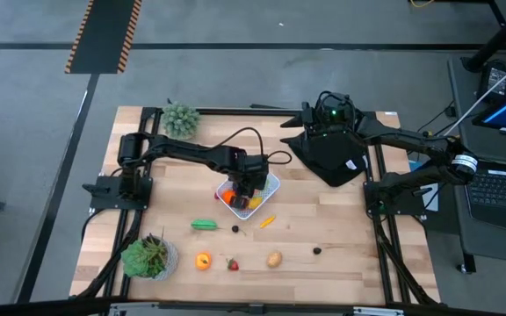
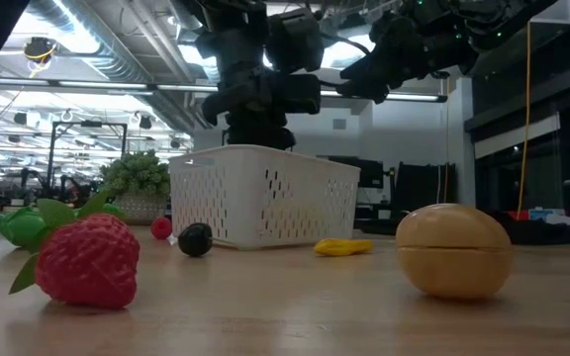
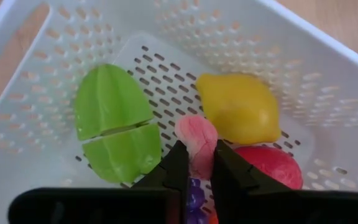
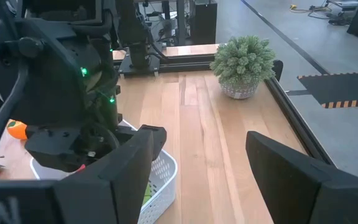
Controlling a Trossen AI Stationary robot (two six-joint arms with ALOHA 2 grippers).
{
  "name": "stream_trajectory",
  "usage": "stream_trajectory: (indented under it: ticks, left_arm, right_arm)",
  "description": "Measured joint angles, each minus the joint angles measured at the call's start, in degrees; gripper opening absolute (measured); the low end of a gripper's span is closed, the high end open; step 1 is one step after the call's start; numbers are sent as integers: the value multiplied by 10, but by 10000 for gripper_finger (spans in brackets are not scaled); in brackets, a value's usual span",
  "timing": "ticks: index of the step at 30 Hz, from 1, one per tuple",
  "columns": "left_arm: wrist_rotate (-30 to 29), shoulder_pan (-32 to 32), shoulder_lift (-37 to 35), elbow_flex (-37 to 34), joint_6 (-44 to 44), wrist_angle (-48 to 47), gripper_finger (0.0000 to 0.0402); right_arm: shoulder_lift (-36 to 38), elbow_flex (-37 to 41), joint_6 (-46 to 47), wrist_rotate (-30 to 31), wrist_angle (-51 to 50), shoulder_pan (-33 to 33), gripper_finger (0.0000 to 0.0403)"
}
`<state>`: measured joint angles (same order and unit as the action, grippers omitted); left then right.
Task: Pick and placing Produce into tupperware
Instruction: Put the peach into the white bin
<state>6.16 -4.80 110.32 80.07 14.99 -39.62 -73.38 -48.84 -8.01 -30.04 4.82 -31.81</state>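
The white tupperware (image 1: 266, 195) sits near the middle of the wooden table (image 1: 341, 237), turned diagonally so that its corners, not its sides, face the table edges. The left gripper (image 3: 196, 171) reaches down into it, fingers nearly closed and pinching a small pink piece of produce (image 3: 197, 142), whose long axis runs straight out from between the fingertips toward the container's mesh floor. Beside it inside the container lie a green star-fruit piece (image 3: 117, 121) split crosswise, its length running roughly parallel to the pink piece; a yellow lemon (image 3: 238, 107), its pointed ends set obliquely across the floor; and a red piece (image 3: 271, 167) touching the lemon. Loose produce remains on the table in front of the container: a green vegetable (image 1: 204, 225) lying lengthwise along the table's width, a small yellow-orange piece (image 1: 267, 221) lying at a slant, an orange fruit (image 1: 203, 260), a strawberry (image 2: 85, 259) and a tan rounded piece (image 2: 454, 249). The right gripper (image 4: 201, 165), fingers spread wide and empty, hangs above the black cloth (image 1: 332, 156) at the table's far right side. Two potted plants (image 1: 180, 118) stand along the left side.
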Motion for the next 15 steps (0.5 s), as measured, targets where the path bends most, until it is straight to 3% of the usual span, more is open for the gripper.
stream_trajectory:
  ticks: [7,15]
  left_arm:
    - [-1,0,0,0,-14,0,47]
    - [-2,-4,0,0,-39,0,85]
  right_arm:
    - [0,0,0,0,0,0,259]
    - [0,0,1,0,-1,2,259]
